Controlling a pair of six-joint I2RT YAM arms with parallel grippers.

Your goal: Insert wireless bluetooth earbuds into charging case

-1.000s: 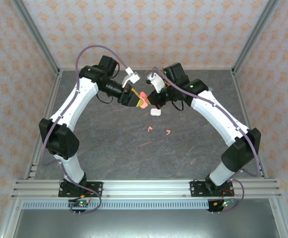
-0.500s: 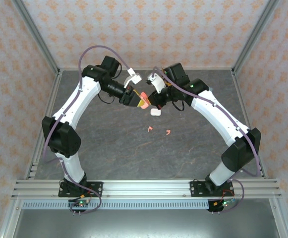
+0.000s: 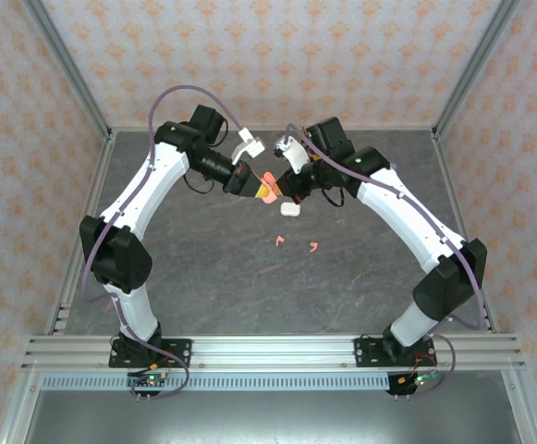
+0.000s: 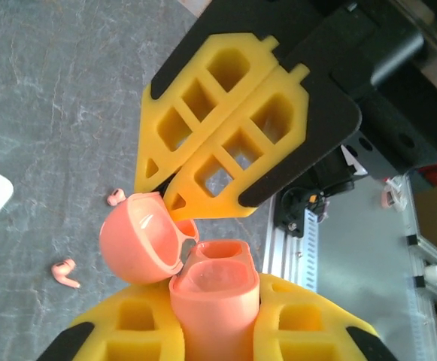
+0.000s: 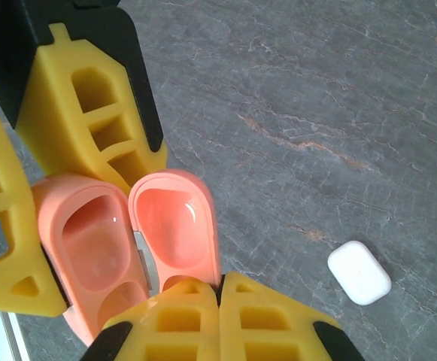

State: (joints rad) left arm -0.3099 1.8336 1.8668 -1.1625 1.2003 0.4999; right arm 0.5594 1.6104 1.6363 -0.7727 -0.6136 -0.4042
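The salmon-pink charging case is held above the table with its lid swung open and both wells empty. My left gripper is shut on the case body, one yellow finger on each side. My right gripper is shut, and its fingertips touch the rim of the open lid. In the top view the two grippers meet at the case over the far middle of the table. Two pink earbuds lie on the table nearer the arm bases, also in the left wrist view.
A closed white case lies on the grey table just below the grippers, and it shows in the right wrist view. Patterned walls and a metal frame enclose the table on three sides.
My left gripper has closed on the pink case, and the left arm has shifted slightly. The right arm, the earbuds and the white case have not moved.
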